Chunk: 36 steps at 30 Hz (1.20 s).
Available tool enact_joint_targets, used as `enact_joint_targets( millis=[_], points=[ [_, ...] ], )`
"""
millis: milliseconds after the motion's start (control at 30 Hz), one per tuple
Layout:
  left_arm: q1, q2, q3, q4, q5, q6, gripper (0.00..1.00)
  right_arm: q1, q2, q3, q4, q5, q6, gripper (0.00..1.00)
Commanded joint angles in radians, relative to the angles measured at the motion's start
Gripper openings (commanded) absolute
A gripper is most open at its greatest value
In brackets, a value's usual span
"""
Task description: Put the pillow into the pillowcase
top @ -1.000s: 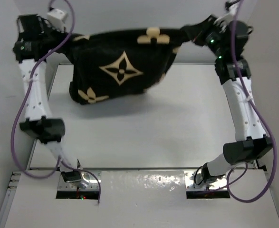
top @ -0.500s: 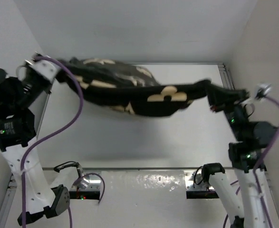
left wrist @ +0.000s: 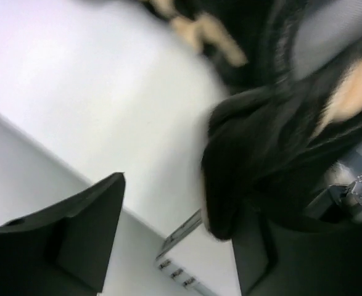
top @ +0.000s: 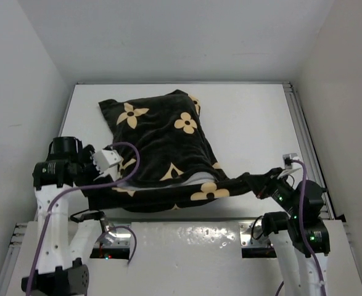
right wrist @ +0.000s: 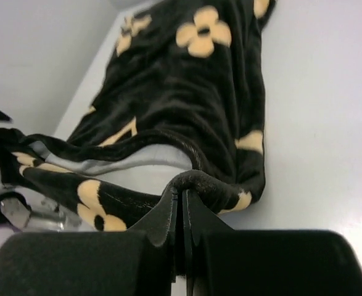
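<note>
You have a white table point(top: 255, 123) boxed by pale walls point(top: 168, 37), pillowcase point(top: 162, 145) on the table's near-left part, pillow point(right wrist: 137, 166) showing inside, right gripper point(right wrist: 182, 203) pinching the pillowcase's hem, left gripper point(left wrist: 174, 209) jaws spread.

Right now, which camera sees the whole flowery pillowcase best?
The top camera: it shows nearly all the pillowcase lying on the table. The right wrist camera sees only its near open edge and part of the top. The left wrist camera shows just a blurry dark fold.
</note>
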Motion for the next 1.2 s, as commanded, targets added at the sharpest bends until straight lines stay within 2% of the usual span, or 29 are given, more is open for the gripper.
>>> enact_joint_targets(
  millis=[0,67,100,133,167,200,300,433,500,567,633,667,700,733,833,900,967,1000,1033,1100,1167],
  points=[
    [-0.029,-0.079,0.0,0.037,-0.175,0.071,0.96,-0.026,0.015,0.031,-0.168,-0.071,-0.106,0.0],
    [-0.041,-0.109,0.018,0.037,-0.178,0.093,1.0,-0.031,0.025,0.038,-0.215,-0.057,-0.12,0.02],
    [-0.046,-0.113,0.032,0.037,-0.161,0.093,1.0,-0.031,0.033,0.047,-0.228,-0.045,-0.122,0.09],
    [-0.052,-0.111,0.045,0.038,-0.108,0.093,1.0,-0.031,0.056,0.055,-0.237,-0.031,-0.12,0.51],
    [-0.053,-0.107,0.081,0.04,-0.077,0.077,1.0,-0.029,0.073,0.076,-0.257,0.002,-0.122,0.79],
    [-0.062,-0.094,0.104,0.04,-0.013,0.065,1.0,-0.031,0.093,0.093,-0.265,0.015,-0.143,0.99],
    [-0.088,-0.026,0.205,0.037,0.084,-0.008,1.0,-0.029,0.177,0.193,-0.298,0.078,-0.195,0.99],
    [-0.142,0.058,0.321,0.038,0.133,-0.071,1.0,-0.029,0.228,0.293,-0.246,0.098,-0.238,0.99],
    [-0.159,0.064,0.338,0.037,0.191,-0.07,1.0,-0.031,0.259,0.294,-0.173,0.032,-0.244,0.99],
    [-0.197,0.061,0.367,0.037,0.228,-0.093,0.99,-0.032,0.324,0.271,-0.117,-0.086,-0.22,0.7],
    [-0.23,0.045,0.381,0.037,0.276,-0.101,0.94,-0.032,0.375,0.223,-0.061,-0.138,-0.166,0.17],
    [-0.246,0.038,0.372,0.04,0.287,-0.09,0.82,-0.031,0.413,0.201,-0.041,-0.158,-0.116,0.0],
    [-0.278,0.033,0.324,0.043,0.29,-0.078,0.75,-0.031,0.426,0.177,-0.016,-0.183,-0.096,0.0],
    [-0.285,0.036,0.289,0.087,0.287,-0.093,0.6,-0.02,0.432,0.122,0.052,-0.182,-0.055,0.0],
    [-0.332,0.109,0.093,0.255,0.194,-0.226,0.33,0.063,0.446,0.016,0.23,-0.119,0.031,0.0],
    [-0.397,0.224,-0.019,0.381,0.05,-0.309,0.24,0.188,0.518,-0.009,0.306,-0.012,0.044,0.0],
    [-0.417,0.344,-0.047,0.448,0.011,-0.35,0.26,0.3,0.608,0.004,0.324,0.079,0.021,0.0],
    [-0.423,0.373,-0.05,0.496,0.006,-0.373,0.26,0.425,0.716,0.032,0.346,0.155,0.009,0.0],
    [-0.435,0.399,-0.047,0.521,-0.001,-0.39,0.28,0.481,0.774,0.046,0.357,0.179,-0.028,0.0],
    [-0.451,0.453,-0.038,0.579,-0.034,-0.416,0.29,0.576,0.922,0.075,0.407,0.193,-0.051,0.0],
    [-0.471,0.513,-0.044,0.61,-0.06,-0.409,0.29,0.589,1.004,0.074,0.48,0.145,-0.042,0.0]
  ],
)
